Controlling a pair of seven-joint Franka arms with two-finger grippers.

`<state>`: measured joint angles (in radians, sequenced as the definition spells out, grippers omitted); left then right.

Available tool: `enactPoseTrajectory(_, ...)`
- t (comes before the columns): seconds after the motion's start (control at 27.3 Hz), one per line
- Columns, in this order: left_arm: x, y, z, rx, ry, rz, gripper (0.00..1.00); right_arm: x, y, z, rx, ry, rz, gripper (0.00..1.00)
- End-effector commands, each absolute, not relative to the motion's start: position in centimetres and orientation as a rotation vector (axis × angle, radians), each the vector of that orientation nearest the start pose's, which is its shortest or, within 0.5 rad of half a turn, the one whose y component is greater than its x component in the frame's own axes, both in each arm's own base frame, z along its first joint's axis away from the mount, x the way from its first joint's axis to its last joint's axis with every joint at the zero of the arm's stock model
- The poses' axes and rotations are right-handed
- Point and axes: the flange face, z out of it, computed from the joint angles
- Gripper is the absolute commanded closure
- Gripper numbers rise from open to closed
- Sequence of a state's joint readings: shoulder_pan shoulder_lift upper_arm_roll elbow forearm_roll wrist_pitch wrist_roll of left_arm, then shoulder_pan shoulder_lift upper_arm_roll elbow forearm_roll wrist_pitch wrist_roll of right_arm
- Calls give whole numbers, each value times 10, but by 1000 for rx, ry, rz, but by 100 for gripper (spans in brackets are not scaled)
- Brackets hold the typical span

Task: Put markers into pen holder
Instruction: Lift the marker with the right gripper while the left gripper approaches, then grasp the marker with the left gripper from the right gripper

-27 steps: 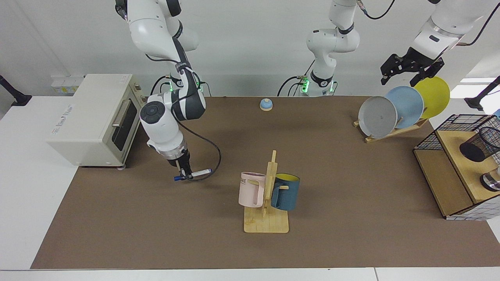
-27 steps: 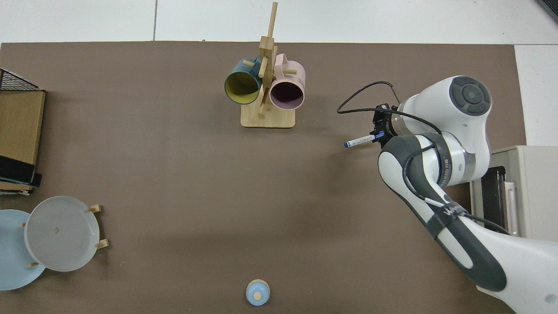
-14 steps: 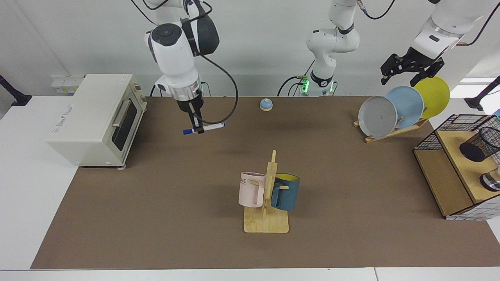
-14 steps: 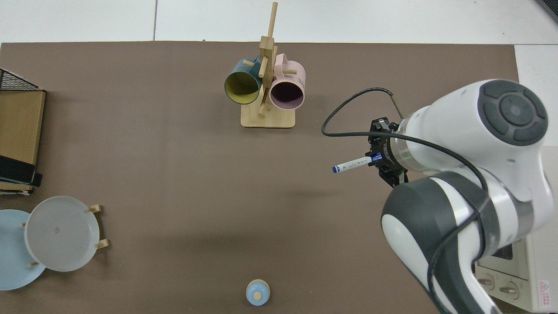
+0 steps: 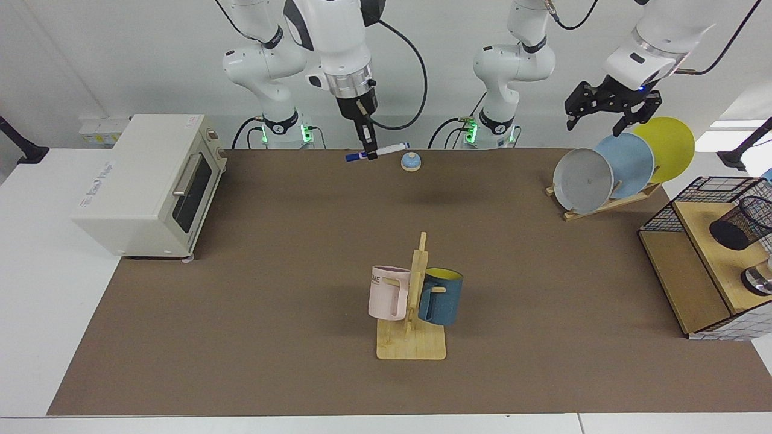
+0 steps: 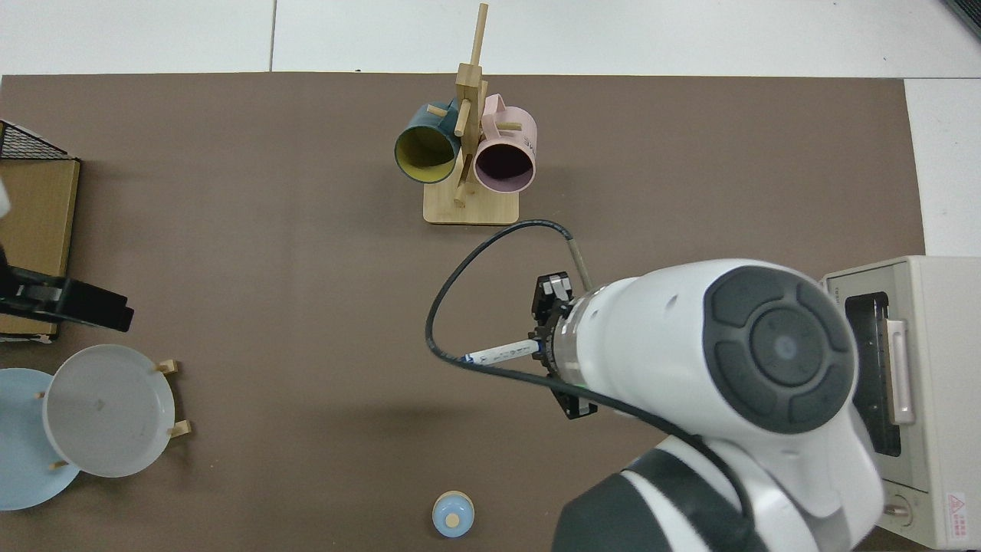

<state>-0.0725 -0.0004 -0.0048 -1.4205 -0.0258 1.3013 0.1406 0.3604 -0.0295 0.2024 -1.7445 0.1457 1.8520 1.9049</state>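
Observation:
The marker (image 5: 386,149), a white barrel with blue ends, hangs level high over the back middle of the table. My right gripper (image 5: 370,151) is shut on it near its middle. From above, the marker (image 6: 500,353) sticks out leftward from under the right arm's wrist, which hides most of the right gripper (image 6: 541,349). The pen holder (image 5: 737,224), a black mesh cup, leans on the wooden shelf at the far right and is out of the top view. My left gripper (image 5: 605,112) hovers open above the plate rack, holding nothing.
A mug rack (image 5: 412,307) with a pink and a blue mug stands front centre. A small blue bell (image 5: 411,161) sits just right of the marker. A toaster oven (image 5: 151,181) is at the left, standing plates (image 5: 609,169) at the right, near a wire basket (image 5: 693,199).
My right gripper has lifted the marker off the table and carried it up, back and toward the table's middle. The left gripper has shifted slightly toward the centre.

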Motion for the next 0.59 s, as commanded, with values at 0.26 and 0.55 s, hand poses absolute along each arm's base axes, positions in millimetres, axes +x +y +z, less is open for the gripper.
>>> enactPoseTrajectory(0.26, 495, -168, 673, -3073, 771, 131, 1, 456, 364, 591, -2210, 1829, 202, 100)
enactPoseTrajectory(0.55, 480, -210, 669, -2858, 1651, -83, 2, 458, 369, 588, -2190, 1829, 203, 100)
